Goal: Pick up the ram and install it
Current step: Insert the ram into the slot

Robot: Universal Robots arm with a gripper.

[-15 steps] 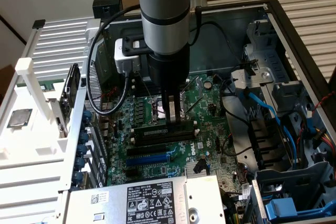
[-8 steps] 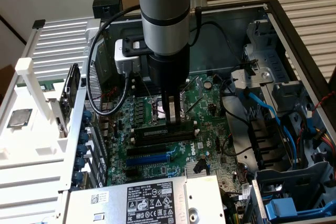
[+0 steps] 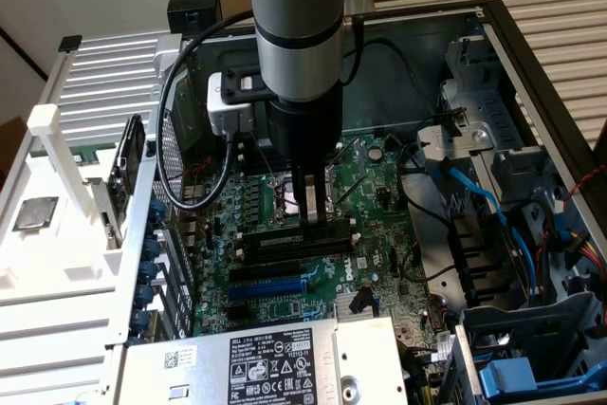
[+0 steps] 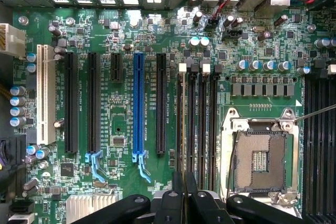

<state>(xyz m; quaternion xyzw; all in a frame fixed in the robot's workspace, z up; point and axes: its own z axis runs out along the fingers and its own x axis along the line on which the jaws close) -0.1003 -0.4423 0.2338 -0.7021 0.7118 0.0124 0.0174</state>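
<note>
My gripper (image 3: 309,217) hangs straight down over the motherboard (image 3: 285,301) inside the open computer case. Its two fingers are nearly together, shut on the top edge of the ram (image 3: 294,232), a long thin dark-green stick standing on edge. The ram lies along the memory slot farthest from the CPU socket (image 4: 261,161), which has no chip in it. In the wrist view the ram (image 4: 182,129) shows edge-on as a thin strip running away from the gripper (image 4: 184,195) toward a white end clip (image 4: 182,68). Whether it is fully seated I cannot tell.
Three more black memory slots (image 4: 202,124) lie beside it. Black, blue and white expansion slots (image 4: 138,103) sit further off. A small square silver chip (image 3: 35,213) rests on the white tray outside the case. Drive cage and blue cables (image 3: 517,234) crowd the exterior view's right.
</note>
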